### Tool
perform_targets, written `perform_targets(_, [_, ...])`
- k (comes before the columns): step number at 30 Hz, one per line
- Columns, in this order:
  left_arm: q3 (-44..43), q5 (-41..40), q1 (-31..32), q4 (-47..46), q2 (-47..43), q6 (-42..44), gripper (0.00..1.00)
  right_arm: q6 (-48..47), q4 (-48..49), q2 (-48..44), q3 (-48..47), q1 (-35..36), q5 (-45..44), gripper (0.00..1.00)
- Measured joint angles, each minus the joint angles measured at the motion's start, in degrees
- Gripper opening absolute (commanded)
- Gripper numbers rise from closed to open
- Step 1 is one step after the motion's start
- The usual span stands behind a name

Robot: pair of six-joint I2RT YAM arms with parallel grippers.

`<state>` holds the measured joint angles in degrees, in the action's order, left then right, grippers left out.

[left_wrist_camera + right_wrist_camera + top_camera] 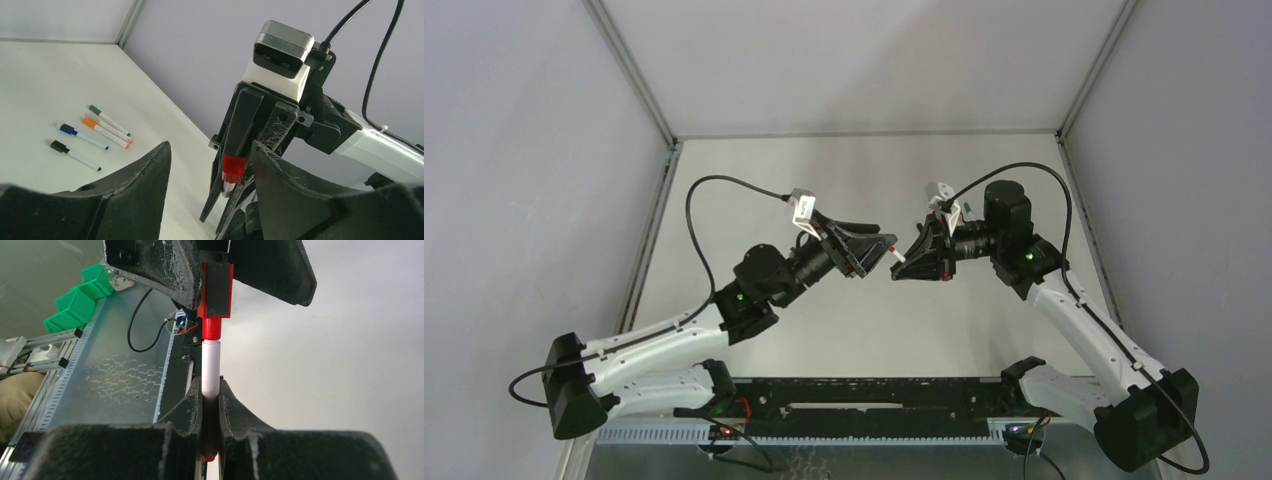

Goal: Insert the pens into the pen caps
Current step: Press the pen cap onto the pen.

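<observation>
Right tool (210,390) clamping pen (210,367), red cap (212,328) protruding

Two arms up: left arm (659,338) and right arm (1089,325), white shells on the long links, chunky black housings at the joints. Green lights (740,296) glowing on both. Black cable (689,212) looping off each wrist. Grey-topped white camera block (282,52), and black fingers (295,190) scuffed pale with scratches.
</observation>
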<state>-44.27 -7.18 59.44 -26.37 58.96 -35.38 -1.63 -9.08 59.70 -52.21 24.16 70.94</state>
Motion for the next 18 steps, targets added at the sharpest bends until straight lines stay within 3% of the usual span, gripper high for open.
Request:
perform_targets(11, [0.0, 1.03, 0.0, -0.48, 0.59, -1.29, 0.47, -0.26, -0.13, 0.04, 0.0, 0.24, -0.57, 0.0])
perform_targets(18, [-0.07, 2.71, 0.02, -1.44, 1.07, -2.21, 0.16, -0.5, -0.55, 0.2, 0.0, 0.24, -1.31, 0.0])
